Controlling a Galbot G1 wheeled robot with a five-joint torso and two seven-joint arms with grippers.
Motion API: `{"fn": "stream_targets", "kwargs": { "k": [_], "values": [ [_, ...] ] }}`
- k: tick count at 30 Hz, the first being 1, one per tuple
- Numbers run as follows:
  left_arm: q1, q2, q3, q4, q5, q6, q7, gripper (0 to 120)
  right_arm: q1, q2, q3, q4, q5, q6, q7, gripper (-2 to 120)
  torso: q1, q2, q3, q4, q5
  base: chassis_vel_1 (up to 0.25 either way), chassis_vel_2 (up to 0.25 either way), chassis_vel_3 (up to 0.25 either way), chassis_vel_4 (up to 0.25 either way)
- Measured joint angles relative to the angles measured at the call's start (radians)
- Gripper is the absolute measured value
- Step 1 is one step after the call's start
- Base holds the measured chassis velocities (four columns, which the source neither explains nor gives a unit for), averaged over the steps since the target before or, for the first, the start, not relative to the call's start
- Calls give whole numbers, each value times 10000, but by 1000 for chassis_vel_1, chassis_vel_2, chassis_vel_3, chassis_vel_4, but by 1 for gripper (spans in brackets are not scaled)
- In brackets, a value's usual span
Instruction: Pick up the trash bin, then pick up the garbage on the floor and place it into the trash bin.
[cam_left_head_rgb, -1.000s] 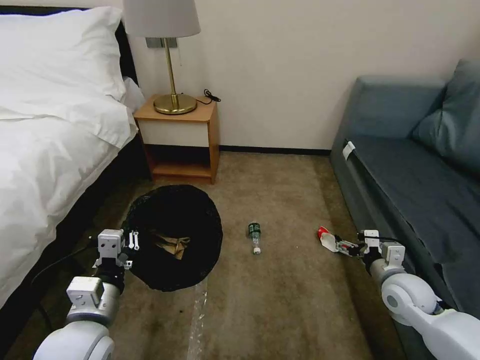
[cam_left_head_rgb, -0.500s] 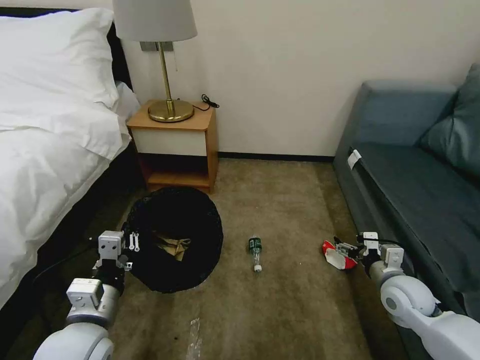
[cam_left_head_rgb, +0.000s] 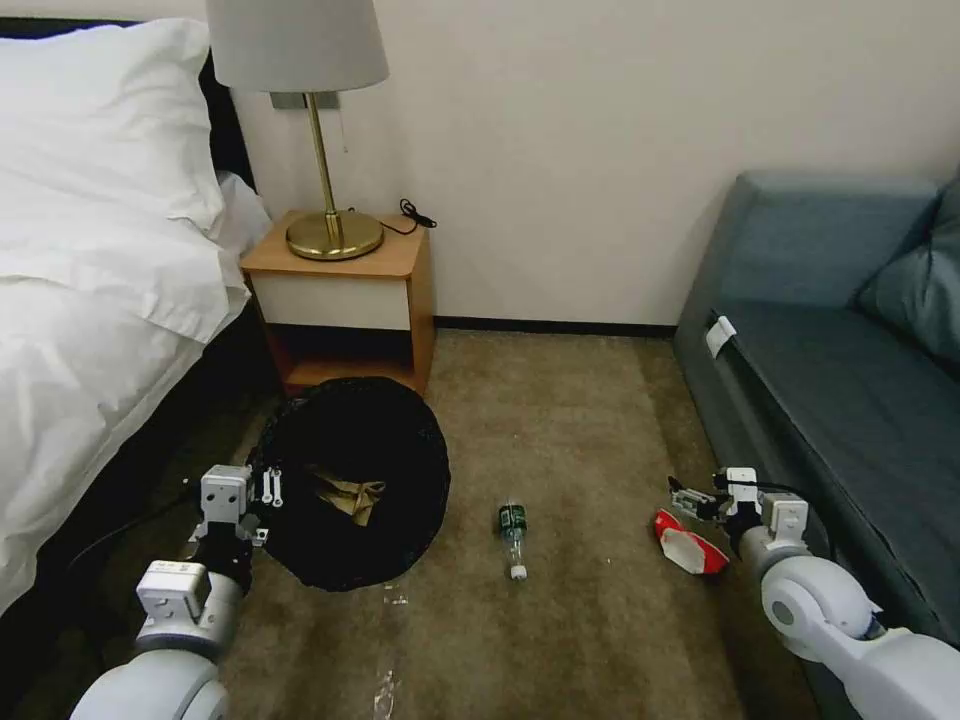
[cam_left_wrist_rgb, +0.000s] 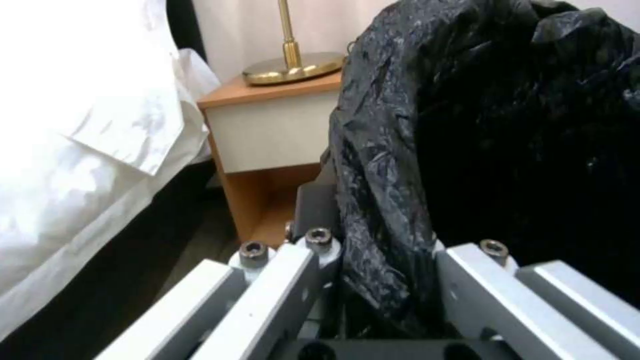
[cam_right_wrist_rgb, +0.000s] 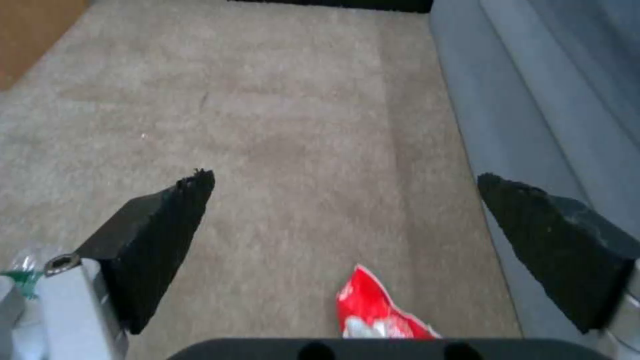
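Beside the bed, the left gripper (cam_left_head_rgb: 268, 487) has its fingers clamped on the bagged rim of the trash bin (cam_left_head_rgb: 350, 480), which holds a brown paper bag (cam_left_head_rgb: 350, 495). Over by the sofa (cam_left_head_rgb: 830, 380), the right gripper (cam_left_head_rgb: 690, 500) hovers above the red-and-white wrapper (cam_left_head_rgb: 688, 545), fingers spread wide. It should first draw back toward the robot and the sofa, and re-aim at the wrapper. On the carpet between them, the bottle (cam_left_head_rgb: 513, 535) lies with its cap toward the robot.

Open carpet (cam_left_head_rgb: 580, 420) lying free mid-room; bed (cam_left_head_rgb: 90, 330), nightstand (cam_left_head_rgb: 340, 300), sofa (cam_left_head_rgb: 840, 380) crowding sides; trash bin (cam_left_head_rgb: 350, 480) blocking left.
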Motion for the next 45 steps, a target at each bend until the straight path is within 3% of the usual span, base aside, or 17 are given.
{"fn": "stream_targets", "kwargs": {
  "k": [13, 16, 23, 27, 34, 37, 42, 45],
  "values": [
    [-64, 29, 342, -295, 63, 18, 84, 4, -1594, -530, 1633, 477, -871, -436, 92, 100, -2, 1, -2, -3, -1, -32, 35, 29, -31],
    [0, 224, 346, -100, 25, -324, 363, 4, -2266, -967, 2105, 541, -1469, -1384, 297, 100, -2, 1, -1, -3, -3, 0, 0, 0, 0],
    [-108, 372, 159, 46, 32, -471, 453, 4, -2416, -703, 1923, -42, -2692, -1939, 241, 100, -1, 0, 0, -2, 3, 0, 0, 0, 0],
    [56, 209, 34, 35, 112, -536, 476, 4, -2407, -506, 1675, -344, -3046, -1811, 100, 100, -1, 1, 0, -1, 1, 0, 0, 0, 0],
    [67, -117, -113, 329, 452, -589, 360, 4, -2081, -794, 1252, -689, -2792, -1535, 19, 100, -1, 1, 0, -2, -2, 0, 0, 0, 0],
    [57, -270, -292, 251, 460, -526, 246, 4, -1768, -1208, 796, -679, -2238, -1618, 62, 100, -1, 1, 0, -1, -6, 0, 0, 0, 0],
    [199, -375, -364, 255, 461, -698, 381, 4, -1402, -1240, 392, -698, -1914, -1854, 392, 100, 0, 1, 0, 3, 0, 0, 0, 0, 0],
    [184, -273, -242, 846, 320, -1011, 566, 4, -1561, -963, 683, -1170, -2437, -1871, 526, 100, 1, 0, 0, 1, 6, 0, 0, 0, 0]
  ]
}}
